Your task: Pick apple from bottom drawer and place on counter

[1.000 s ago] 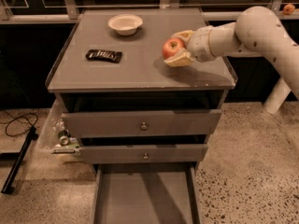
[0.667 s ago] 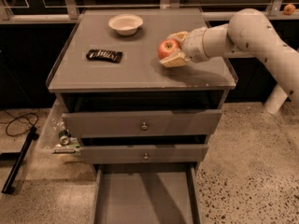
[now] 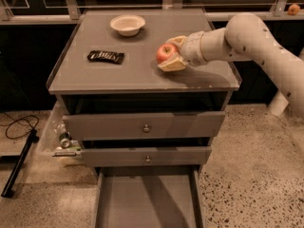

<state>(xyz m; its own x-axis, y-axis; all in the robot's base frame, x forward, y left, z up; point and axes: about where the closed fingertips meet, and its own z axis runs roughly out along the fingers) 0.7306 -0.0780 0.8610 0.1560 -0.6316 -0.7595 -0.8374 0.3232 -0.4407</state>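
Observation:
The red apple sits between the pale fingers of my gripper, low over the right half of the grey counter. The gripper is opening around the apple, with one finger behind it and one finger in front. Whether the apple touches the counter I cannot tell. My white arm reaches in from the right. The bottom drawer is pulled open at the bottom of the view and its grey floor holds nothing.
A white bowl stands at the back of the counter. A dark snack bar lies on its left half. Two upper drawers with knobs are partly open. An orange fruit sits on the far ledge. A cable lies on the floor at left.
My gripper has carried the apple a little to the left and slightly lower over the counter.

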